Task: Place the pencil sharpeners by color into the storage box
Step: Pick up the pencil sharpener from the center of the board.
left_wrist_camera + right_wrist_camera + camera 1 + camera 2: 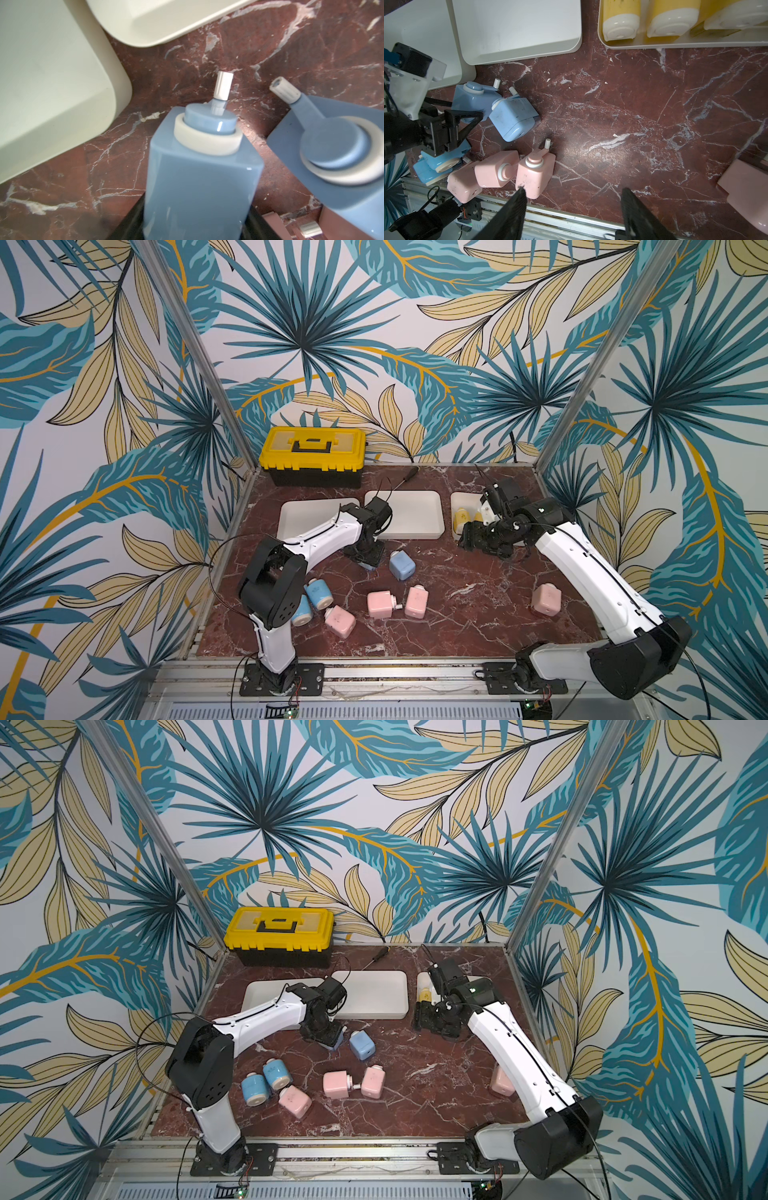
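Note:
My left gripper [368,561] [199,225] is shut on a blue pencil sharpener [203,182], its black jaws pressed to both sides of the body, low over the table in front of the white trays. A second blue sharpener [402,565] [336,158] lies right beside it. Two more blue ones [319,594] sit by the left arm's base. Pink sharpeners [380,604] [417,601] [340,621] lie mid-table, and another one [546,599] lies at the right. My right gripper [469,537] [573,193] hangs open and empty by the right storage box tray [455,502], which holds yellow sharpeners [620,18].
Two more white trays [299,514] [415,514] lie side by side behind the left gripper. A yellow and black toolbox [313,452] stands at the back left with a dark tool [409,475] beside it. Metal rails run along the front edge [374,672].

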